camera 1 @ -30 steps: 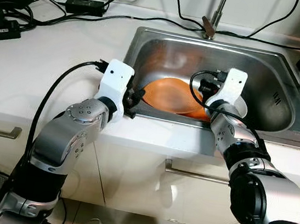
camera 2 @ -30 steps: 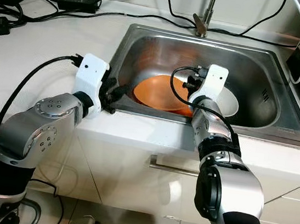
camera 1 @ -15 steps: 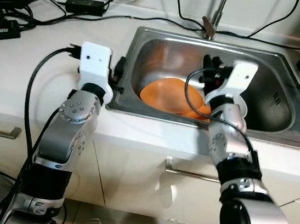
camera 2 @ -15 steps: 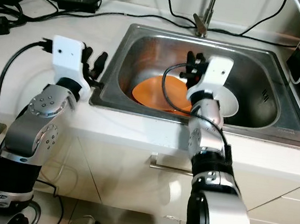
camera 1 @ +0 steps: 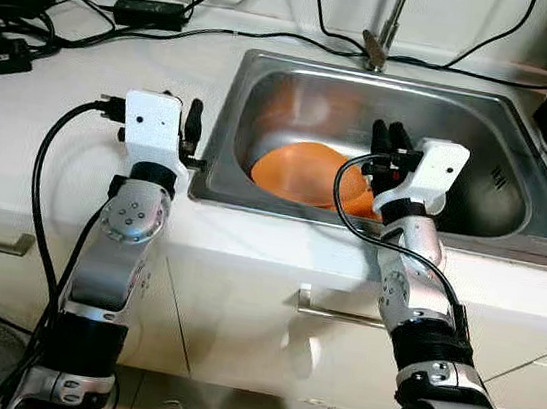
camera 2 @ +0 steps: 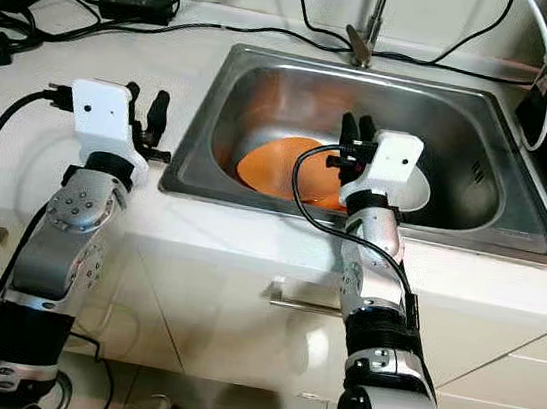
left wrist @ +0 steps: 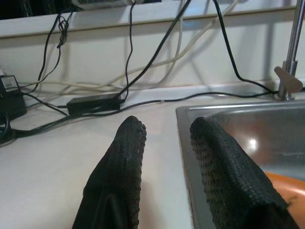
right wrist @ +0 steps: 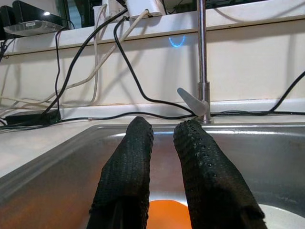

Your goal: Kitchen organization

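**Both arms lifted away from the dishes in the sink**

One second ago the two grippers were low at the front edge of the sink (camera 1: 511, 236), close to the dishes. Now both are raised and point roughly level and forward. The left gripper (camera 1: 192, 123) has moved back over the white counter (camera 1: 52, 125), just beside the left rim of the sink. Its fingers (left wrist: 121, 157) stand a little apart and hold nothing. The right gripper (camera 1: 390, 139) is above the front part of the sink, and its fingers (right wrist: 133, 162) are also slightly apart and empty.

The orange plate (camera 1: 298, 170) lies at the bottom of the sink, and a white bowl (camera 2: 418, 191) lies beside it on the right, partly hidden behind the right wrist. The plate seems to be at the same place as before, so I judge that the arms pulled back without taking any dish.

The plate is now below the right gripper and a little to its left, not touching it. From the left gripper it is further away, across the sink rim.
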`<state>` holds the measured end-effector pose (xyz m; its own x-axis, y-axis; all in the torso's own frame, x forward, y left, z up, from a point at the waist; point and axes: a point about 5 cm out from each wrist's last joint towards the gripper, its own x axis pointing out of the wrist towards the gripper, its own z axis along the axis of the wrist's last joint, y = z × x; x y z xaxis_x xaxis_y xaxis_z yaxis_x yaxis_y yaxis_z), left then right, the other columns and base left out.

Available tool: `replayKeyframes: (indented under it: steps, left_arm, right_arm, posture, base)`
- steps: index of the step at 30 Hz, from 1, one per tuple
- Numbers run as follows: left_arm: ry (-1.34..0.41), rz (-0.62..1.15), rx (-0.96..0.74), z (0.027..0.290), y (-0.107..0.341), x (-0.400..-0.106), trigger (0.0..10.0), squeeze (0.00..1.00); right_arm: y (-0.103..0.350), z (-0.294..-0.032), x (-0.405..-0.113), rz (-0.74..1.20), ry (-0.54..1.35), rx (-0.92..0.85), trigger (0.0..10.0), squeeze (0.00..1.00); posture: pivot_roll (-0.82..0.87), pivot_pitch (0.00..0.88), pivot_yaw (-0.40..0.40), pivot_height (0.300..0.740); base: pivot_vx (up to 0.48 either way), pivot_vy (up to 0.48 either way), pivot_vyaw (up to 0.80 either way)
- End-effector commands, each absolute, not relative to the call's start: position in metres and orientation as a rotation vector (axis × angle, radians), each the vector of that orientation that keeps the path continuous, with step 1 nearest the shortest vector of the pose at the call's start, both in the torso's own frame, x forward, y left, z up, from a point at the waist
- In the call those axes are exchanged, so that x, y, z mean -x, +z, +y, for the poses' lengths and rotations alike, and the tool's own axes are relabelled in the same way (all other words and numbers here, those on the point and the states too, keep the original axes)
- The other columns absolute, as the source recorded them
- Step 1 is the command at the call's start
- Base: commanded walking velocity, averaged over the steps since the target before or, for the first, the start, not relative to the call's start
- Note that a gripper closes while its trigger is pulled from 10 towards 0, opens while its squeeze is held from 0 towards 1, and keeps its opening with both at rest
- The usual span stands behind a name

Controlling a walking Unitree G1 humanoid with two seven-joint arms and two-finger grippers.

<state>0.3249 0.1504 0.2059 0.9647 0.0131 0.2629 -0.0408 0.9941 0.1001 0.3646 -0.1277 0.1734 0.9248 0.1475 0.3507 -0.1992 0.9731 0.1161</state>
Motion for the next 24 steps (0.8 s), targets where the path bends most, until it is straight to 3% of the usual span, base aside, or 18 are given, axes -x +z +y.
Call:
replayKeyframes:
  steps: [1,24]
  left_arm:
    - [0.043,-0.265,-0.113,0.1499,0.2036,-0.3244,10.0,0.00]
    - [0.050,-0.288,-0.130,0.1485,0.2061,-0.3238,10.0,0.00]
  right_arm:
    - [0.1851,-0.1261,-0.3662,-0.380,0.186,-0.143,10.0,0.00]
    - [0.1800,-0.1269,-0.3665,-0.337,0.194,-0.142,10.0,0.00]
  posture:
    - [0.03,0.055,-0.018,0.718]
    - [0.03,0.069,-0.019,0.718]
  base:
    - [0.000,-0.480,0.00]
    - [0.000,-0.480,0.00]
